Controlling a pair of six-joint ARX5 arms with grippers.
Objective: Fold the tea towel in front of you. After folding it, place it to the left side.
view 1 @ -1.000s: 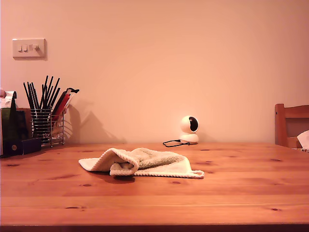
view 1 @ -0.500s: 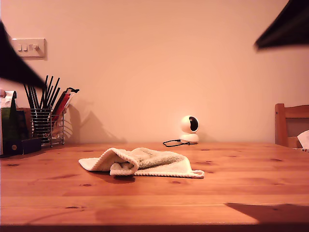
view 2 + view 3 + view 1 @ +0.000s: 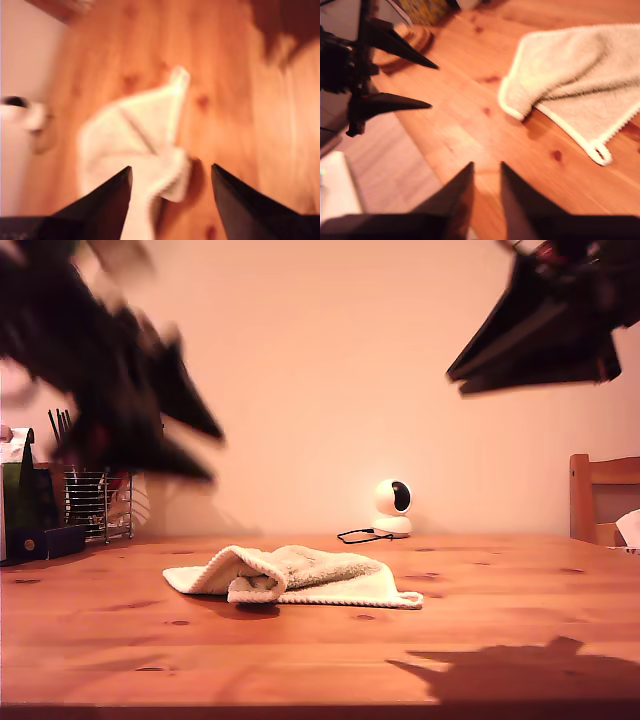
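Both arms have swung further into the exterior view since the earlier frame: one dark, blurred arm point(image 3: 120, 410) now fills that view's upper left, the other arm point(image 3: 540, 330) its upper right, and a new shadow lies on the counter point(image 3: 500, 620) at the near right of that view. The tea towel point(image 3: 300, 575) has not shifted. It lies near the middle of the counter in a loose heap, one part rolled over itself, its looped corner toward the exterior view's right.

My first claw point(image 3: 171, 167) hangs above the towel with its jaws set wide and nothing between them. My second claw point(image 3: 486, 164) hangs over bare wood beside the towel's looped corner, its jaws parted by only a narrow gap and likewise empty. Neither claw touches the cloth.

Judged progress: none yet. The towel is rumpled, not squarely folded, and sits centrally, not off to one side. Gripping an edge, folding and setting the cloth aside all remain to be done
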